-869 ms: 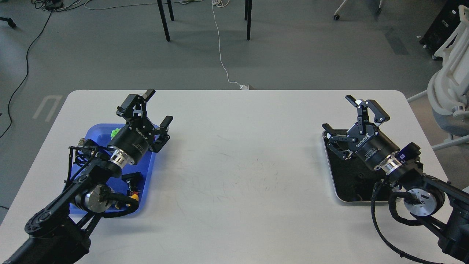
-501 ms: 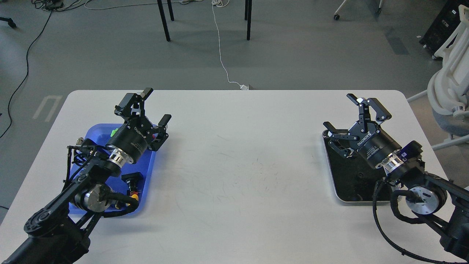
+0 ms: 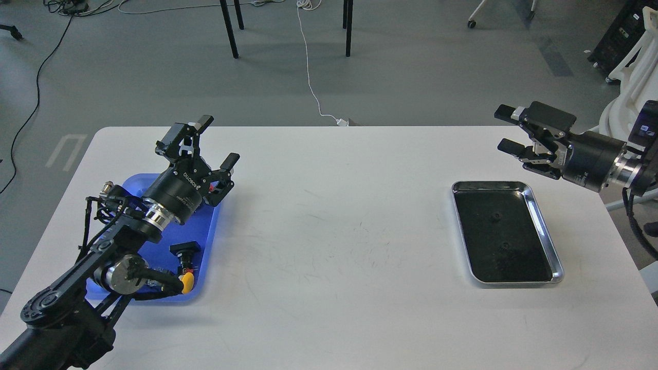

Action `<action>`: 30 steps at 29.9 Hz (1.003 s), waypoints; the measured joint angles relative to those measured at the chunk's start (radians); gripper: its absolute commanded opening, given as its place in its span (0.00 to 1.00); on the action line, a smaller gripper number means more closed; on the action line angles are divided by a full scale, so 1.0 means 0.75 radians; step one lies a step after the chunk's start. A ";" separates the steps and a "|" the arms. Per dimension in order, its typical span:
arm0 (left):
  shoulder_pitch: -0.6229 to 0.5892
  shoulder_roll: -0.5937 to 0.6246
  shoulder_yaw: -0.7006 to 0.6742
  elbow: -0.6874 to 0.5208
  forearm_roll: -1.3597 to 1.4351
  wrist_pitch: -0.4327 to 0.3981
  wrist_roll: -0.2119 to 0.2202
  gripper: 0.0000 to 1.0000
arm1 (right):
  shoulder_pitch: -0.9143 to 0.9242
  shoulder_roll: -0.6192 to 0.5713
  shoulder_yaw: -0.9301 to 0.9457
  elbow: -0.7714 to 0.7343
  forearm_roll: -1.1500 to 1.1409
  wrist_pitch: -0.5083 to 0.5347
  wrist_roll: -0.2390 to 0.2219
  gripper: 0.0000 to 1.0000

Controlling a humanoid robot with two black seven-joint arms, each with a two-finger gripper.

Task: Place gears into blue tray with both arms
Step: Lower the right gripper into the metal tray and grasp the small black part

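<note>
Left gripper (image 3: pixel 218 141) hangs with fingers spread and nothing between them over the far end of the blue tray (image 3: pixel 208 234), which holds a black switch (image 3: pixel 186 251) and a yellow-capped one (image 3: pixel 187 282); no gears can be made out in it. Right gripper (image 3: pixel 506 130) is also spread and empty, up off the table (image 3: pixel 329 231) beyond the far right corner of the silver-rimmed tray (image 3: pixel 546 234), well apart from the two small dark gears (image 3: pixel 495 218) lying on that tray's black floor.
</note>
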 measured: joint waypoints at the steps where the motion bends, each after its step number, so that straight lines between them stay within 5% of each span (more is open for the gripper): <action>1: 0.000 -0.003 0.000 -0.005 0.001 -0.001 0.000 0.98 | 0.030 -0.006 -0.040 0.000 -0.133 0.000 0.000 1.00; 10: 0.002 -0.017 0.004 -0.036 0.040 0.001 -0.001 0.98 | 0.257 0.000 -0.378 -0.009 -0.849 0.000 0.000 0.99; 17: 0.003 -0.017 0.004 -0.045 0.041 0.001 0.001 0.98 | 0.394 0.076 -0.657 -0.047 -0.955 0.000 0.000 0.98; 30: 0.002 -0.014 0.004 -0.057 0.042 0.003 0.001 0.98 | 0.394 0.169 -0.797 -0.147 -1.101 -0.001 0.000 0.90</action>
